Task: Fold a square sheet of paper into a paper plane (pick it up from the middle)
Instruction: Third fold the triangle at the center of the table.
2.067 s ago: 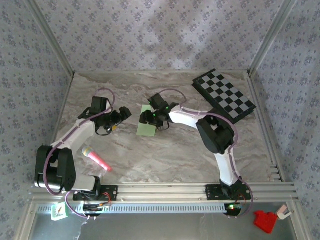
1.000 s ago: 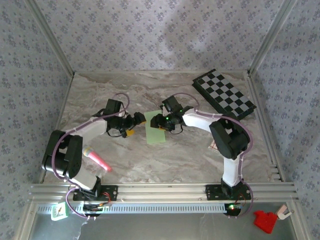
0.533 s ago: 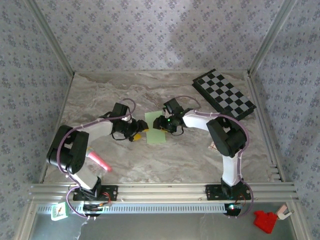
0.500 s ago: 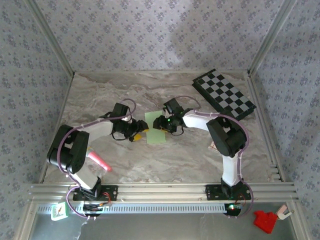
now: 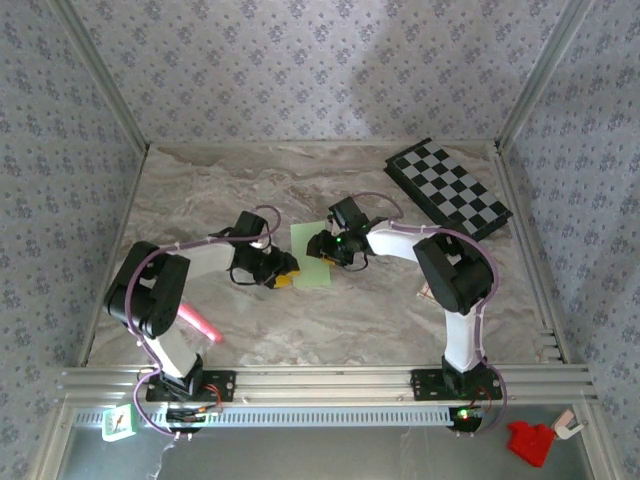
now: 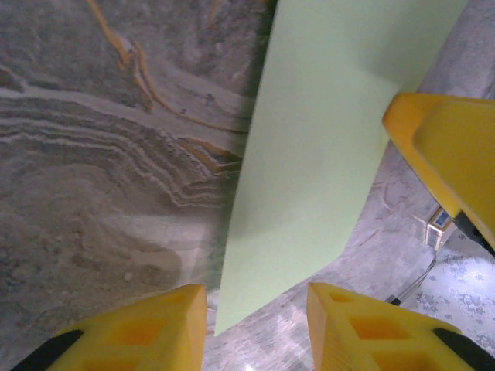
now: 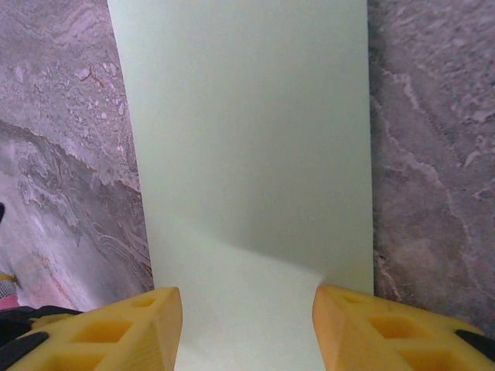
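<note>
The square sheet of paper [image 5: 312,256] is pale green and lies on the marble table as an upright oblong. My right gripper [image 5: 322,247] is over its upper right part. In the right wrist view its yellow fingers [image 7: 116,334] stand open, one over each side edge of the sheet [image 7: 247,154]. My left gripper [image 5: 284,273] is at the sheet's lower left edge. In the left wrist view its jaws [image 6: 257,326] stand apart with the sheet's corner [image 6: 309,170] between them, touching neither finger. The paper plane is out of view.
A pink marker [image 5: 198,322] lies near the left arm's base. A black-and-grey chequered board [image 5: 450,188] sits at the back right. The right gripper's yellow finger [image 6: 448,162] shows in the left wrist view. A red object [image 5: 530,442] lies beyond the front rail.
My left arm has swung right to the sheet's lower left edge and its jaws have narrowed. The right gripper has stayed on the sheet.
</note>
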Controlling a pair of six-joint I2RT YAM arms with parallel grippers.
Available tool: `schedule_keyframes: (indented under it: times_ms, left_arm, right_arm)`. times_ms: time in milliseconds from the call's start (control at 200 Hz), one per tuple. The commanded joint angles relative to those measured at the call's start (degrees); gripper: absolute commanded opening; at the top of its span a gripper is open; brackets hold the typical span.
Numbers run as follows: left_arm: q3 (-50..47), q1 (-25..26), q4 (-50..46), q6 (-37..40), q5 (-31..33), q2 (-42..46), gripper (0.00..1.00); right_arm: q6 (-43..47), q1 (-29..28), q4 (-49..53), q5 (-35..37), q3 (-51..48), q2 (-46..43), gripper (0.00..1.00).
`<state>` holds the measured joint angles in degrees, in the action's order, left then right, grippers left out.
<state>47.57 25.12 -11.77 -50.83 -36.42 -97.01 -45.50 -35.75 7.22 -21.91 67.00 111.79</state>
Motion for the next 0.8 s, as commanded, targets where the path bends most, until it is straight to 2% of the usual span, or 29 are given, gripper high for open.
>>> schedule_keyframes:
  times_ms: [0,430,795]
  left_arm:
    - [1.89,0.26,-0.80,1.25,-0.87,-1.32,0.38]
    - [4.34,1.33,1.00,0.70,-2.96,-2.14,0.37]
    - [6.28,-1.19,3.86,-0.22,-3.48,-5.60,0.35]
  right_arm:
    - [-0.32,0.39,3.64,1.74,-2.05,2.73,0.52]
    - [-0.35,0.57,2.35,1.26,-2.92,2.47,0.52]
    - [-0.45,0.85,1.40,0.91,-3.97,2.05,0.52]
